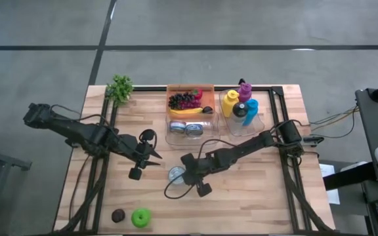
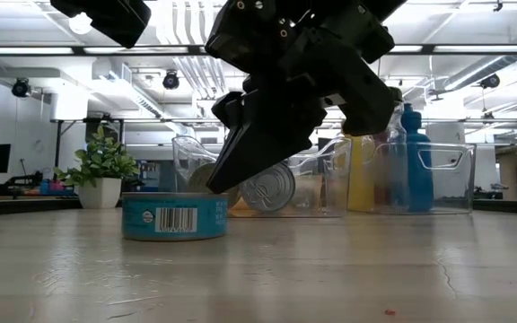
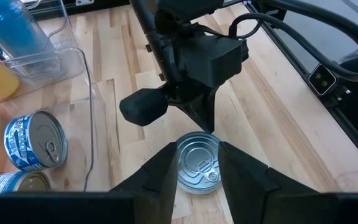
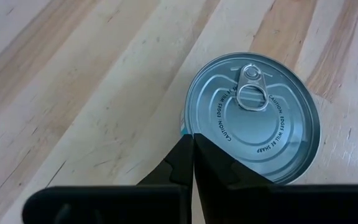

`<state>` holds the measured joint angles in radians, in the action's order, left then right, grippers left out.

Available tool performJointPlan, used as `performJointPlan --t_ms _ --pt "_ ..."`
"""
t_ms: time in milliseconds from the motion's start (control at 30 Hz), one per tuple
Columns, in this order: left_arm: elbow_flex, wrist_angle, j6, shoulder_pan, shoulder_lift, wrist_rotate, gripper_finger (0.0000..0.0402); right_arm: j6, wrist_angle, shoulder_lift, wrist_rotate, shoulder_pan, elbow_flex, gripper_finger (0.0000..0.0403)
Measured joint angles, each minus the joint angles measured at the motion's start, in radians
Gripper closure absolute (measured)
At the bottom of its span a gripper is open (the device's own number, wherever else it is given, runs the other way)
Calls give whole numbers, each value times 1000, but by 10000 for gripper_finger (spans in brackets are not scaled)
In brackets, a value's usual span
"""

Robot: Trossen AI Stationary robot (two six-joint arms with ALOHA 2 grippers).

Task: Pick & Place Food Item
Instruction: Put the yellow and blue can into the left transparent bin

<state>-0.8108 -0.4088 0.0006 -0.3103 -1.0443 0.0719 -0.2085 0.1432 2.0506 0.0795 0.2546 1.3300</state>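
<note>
Closest to the low camera, a teal tin can stands upright on the wooden bench, near its middle. Seen from above, the left end effector hovers at about ten o'clock from the can, fingers parted and holding nothing. Over the can's right edge, the right end effector hangs with fingers pressed together, empty. At twelve o'clock, a clear bin holds two more cans.
</note>
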Motion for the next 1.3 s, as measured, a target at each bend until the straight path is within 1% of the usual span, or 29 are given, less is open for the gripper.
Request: performJointPlan --t_ms 400,900,1300 --pt "0 0 0 0 0 0 284 19 17 0 2 0 -14 394" --pt "0 0 0 0 0 0 284 -3 17 -6 3 0 16 394" --pt "0 0 0 0 0 0 284 -1 17 -4 0 -7 2 394"
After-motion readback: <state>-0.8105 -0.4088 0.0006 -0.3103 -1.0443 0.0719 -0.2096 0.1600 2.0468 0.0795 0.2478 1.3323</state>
